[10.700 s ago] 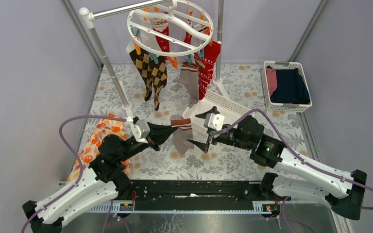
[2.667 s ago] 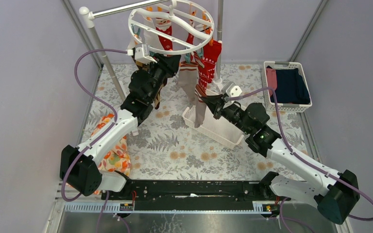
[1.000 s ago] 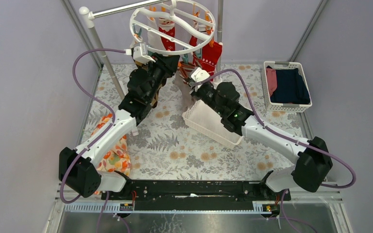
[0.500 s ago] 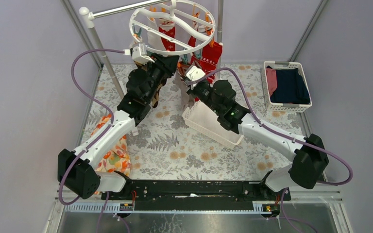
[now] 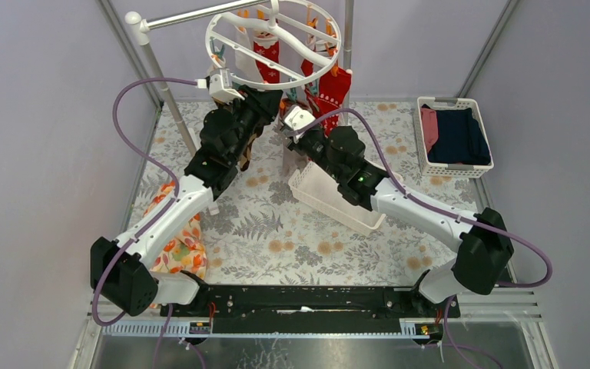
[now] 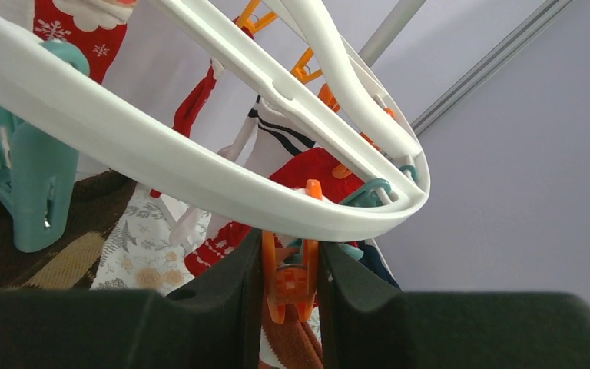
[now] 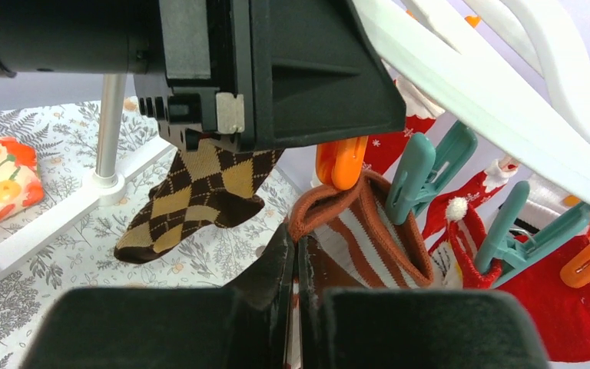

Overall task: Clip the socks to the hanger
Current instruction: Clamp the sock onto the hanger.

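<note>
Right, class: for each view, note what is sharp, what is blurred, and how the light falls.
Top external: even light, soft shadows, all sharp. Left wrist: left gripper a dark blur either side of the clip; hanger bright. Right wrist: right gripper dark and blurred at the bottom; sock sharp.

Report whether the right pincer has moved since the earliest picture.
Yes. The right pincer has gone from the slatted basket's near side to its far side, under the hanger.
</note>
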